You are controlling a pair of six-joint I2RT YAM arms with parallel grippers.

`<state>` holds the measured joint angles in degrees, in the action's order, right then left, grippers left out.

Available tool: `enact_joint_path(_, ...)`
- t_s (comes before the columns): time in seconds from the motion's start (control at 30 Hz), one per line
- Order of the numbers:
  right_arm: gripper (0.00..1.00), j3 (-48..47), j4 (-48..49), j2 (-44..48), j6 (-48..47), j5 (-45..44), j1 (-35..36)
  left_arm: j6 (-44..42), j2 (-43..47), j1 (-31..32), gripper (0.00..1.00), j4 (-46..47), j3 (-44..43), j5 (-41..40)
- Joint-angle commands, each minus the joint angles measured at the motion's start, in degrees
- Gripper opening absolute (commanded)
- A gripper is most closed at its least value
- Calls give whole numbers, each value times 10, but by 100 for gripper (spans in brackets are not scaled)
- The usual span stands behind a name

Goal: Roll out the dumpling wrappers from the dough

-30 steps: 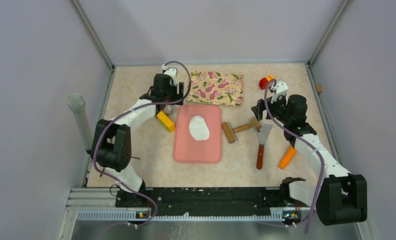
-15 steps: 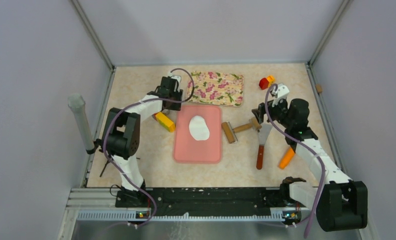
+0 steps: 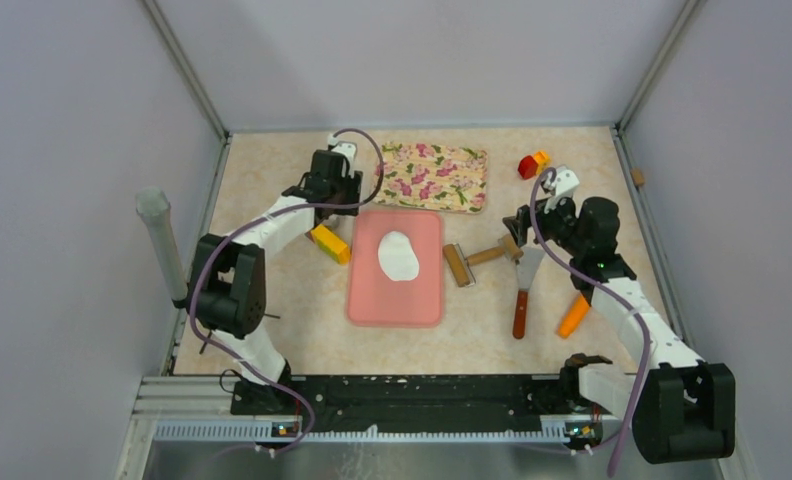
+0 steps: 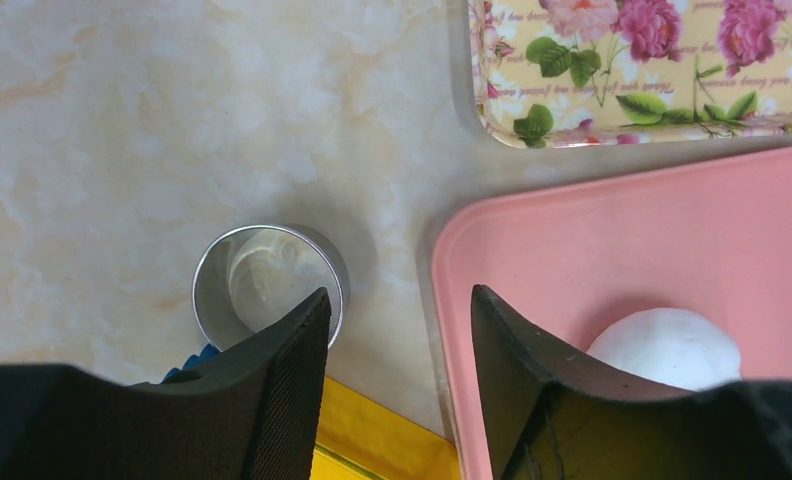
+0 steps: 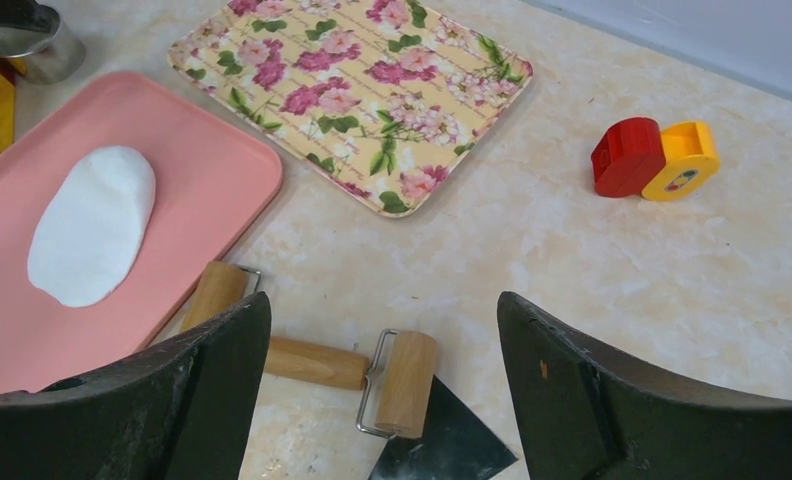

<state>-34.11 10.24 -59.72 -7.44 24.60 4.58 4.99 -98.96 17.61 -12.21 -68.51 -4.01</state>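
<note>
The white dough (image 3: 399,255) lies as a flattened oval sheet on the pink mat (image 3: 395,300); it also shows in the right wrist view (image 5: 92,225) and partly in the left wrist view (image 4: 667,345). No round wrapper disc is in view. My left gripper (image 4: 400,310) is open and empty, above the gap between the silver ring cutter (image 4: 267,280) and the mat's corner (image 4: 532,240). My right gripper (image 5: 382,330) is open and empty, above the wooden double-ended roller (image 5: 312,360), which lies right of the mat (image 3: 482,256).
A floral tray (image 3: 434,176) lies behind the mat. A yellow block (image 3: 330,242) lies left of the mat. A scraper with a brown handle (image 3: 522,290), an orange tool (image 3: 574,314) and a red and yellow toy (image 3: 531,163) lie on the right.
My left arm swung toward the back and then returned; its gripper now stays near the ring cutter. My right gripper stayed nearly still over the roller.
</note>
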Motion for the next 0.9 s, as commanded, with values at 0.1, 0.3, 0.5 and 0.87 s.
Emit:
enact_joint_path(0.1, 81, 7, 24, 22, 4, 20, -10, -14, -21, -3, 54, -3, 0, -48)
enact_joint_path(0.3, 81, 10, 26, 24, 8, 29, -13, -18, -49, -3, 49, -10, -13, -71)
enact_joint_path(0.5, 81, 10, 28, 27, 9, 32, -16, -19, -64, -3, 38, -27, -30, -73)
enact_joint_path(0.87, 81, 13, 33, 29, 12, 30, -17, -19, -41, -3, 0, -33, -40, -30)
